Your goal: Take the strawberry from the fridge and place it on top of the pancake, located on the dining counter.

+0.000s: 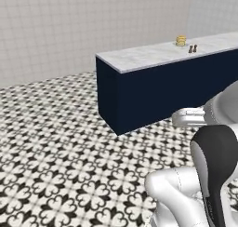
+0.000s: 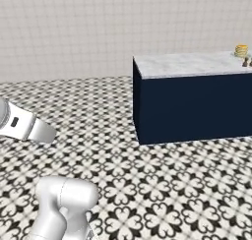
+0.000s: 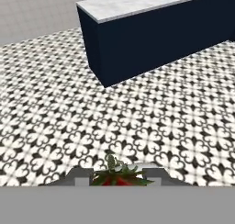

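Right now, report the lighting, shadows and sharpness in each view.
Left base view: flat, even light, no glare; the pancake is tiny and soft, and the counter casts only a faint shadow at its base. Right base view: same flat light; the floor tiles look crisp. Hand view: the strawberry between the gripper fingers looks blurred, cut off at the bottom.

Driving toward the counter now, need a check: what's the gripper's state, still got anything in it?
Gripper: shut on the strawberry, whose red flesh and green leaves show between the fingertips in the hand view.
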You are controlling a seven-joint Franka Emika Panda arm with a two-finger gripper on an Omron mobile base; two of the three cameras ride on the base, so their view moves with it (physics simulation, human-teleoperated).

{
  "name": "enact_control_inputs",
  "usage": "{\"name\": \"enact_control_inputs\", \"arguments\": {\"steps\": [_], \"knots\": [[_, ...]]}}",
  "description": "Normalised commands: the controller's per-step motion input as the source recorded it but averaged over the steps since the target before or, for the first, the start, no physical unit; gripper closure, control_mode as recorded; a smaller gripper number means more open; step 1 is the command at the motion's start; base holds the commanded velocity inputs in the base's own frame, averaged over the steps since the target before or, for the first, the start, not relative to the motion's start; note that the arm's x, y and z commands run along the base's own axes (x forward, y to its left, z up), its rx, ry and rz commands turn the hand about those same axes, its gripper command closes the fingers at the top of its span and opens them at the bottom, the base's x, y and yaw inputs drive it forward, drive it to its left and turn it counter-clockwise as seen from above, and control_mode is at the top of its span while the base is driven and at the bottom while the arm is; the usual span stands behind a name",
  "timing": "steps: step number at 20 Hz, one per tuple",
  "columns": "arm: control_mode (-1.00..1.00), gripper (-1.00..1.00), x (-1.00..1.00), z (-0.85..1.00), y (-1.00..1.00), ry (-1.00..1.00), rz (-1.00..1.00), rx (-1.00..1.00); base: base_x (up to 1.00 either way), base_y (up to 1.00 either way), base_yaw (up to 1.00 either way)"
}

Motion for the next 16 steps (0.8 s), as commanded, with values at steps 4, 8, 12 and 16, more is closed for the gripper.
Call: {"name": "enact_control_inputs", "arguments": {"steps": [4, 8, 12, 16], "knots": [[1.00, 1.00, 0.00, 0.00, 0.00, 0.00, 0.00, 0.00, 1.00, 0.20, 0.10], [1.00, 1.00, 0.00, 0.00, 0.00, 0.00, 0.00, 0.00, 1.00, 0.32, 0.04], [1.00, 1.00, 0.00, 0.00, 0.00, 0.00, 0.00, 0.00, 1.00, 0.62, 0.00], [1.00, 1.00, 0.00, 0.00, 0.00, 0.00, 0.00, 0.00, 1.00, 0.62, -0.01]]}}
